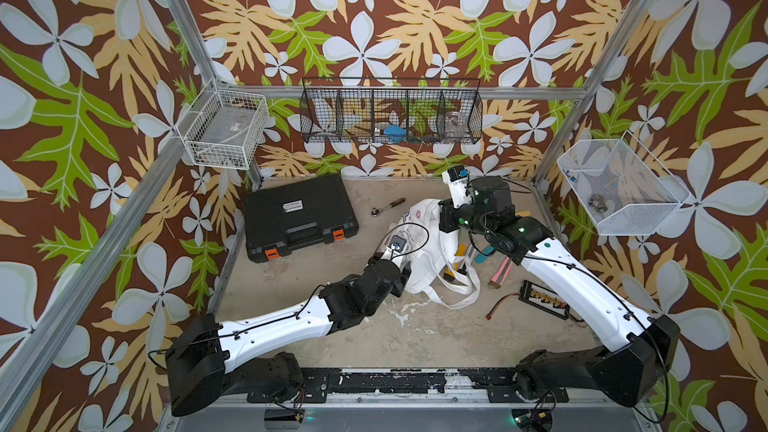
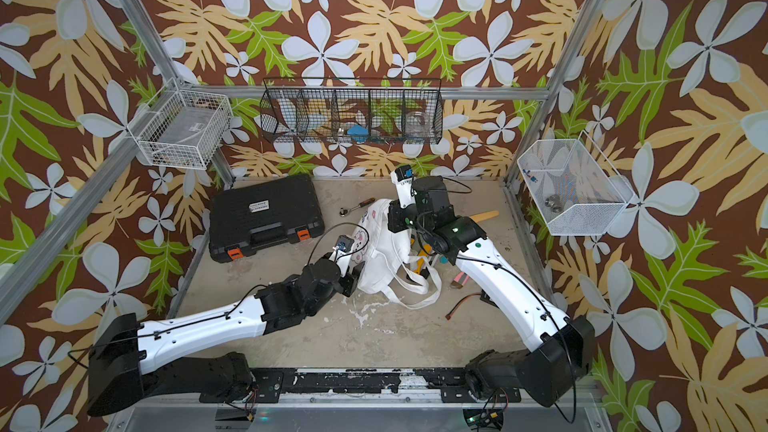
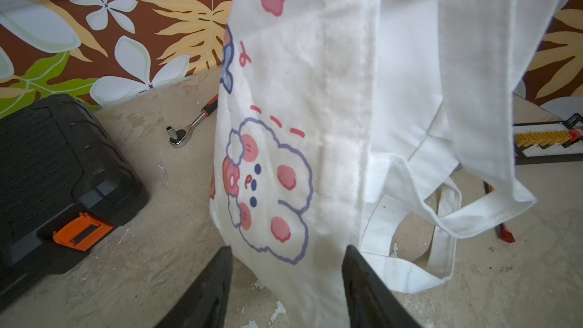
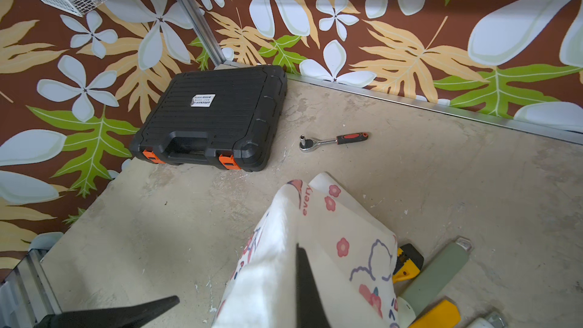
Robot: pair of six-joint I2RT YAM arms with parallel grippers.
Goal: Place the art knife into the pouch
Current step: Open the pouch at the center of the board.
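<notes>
The right gripper (image 1: 448,221) is clamped on a raised fold of the pouch (image 3: 284,74), holding it up so the cloth hangs down from it. The left gripper (image 3: 287,247) is lower on the same cloth, jaws part-spread, one on either side of the printed face. I can't see that they pinch anything. So both are busy with the pouch and neither has the knife. The knife (image 4: 408,260), which I take to be the yellow-and-black cutter, lies on the table (image 4: 410,184) well below the right gripper. One end is hidden behind the hanging cloth, and it's huddled with a grey-green stick (image 4: 438,274) and other bits.

Here's the worry. If the right lets go to fetch it, the pouch flops onto the knife and buries it. If the left goes instead, the straps (image 3: 441,257) dangling beyond its jaws could loop round one and drag the lot. Those straps hang at the low end, so the mouth may point downward; a knife put in could slide straight out. And in that huddle, grabbing the wrong thing looks easy.
</notes>
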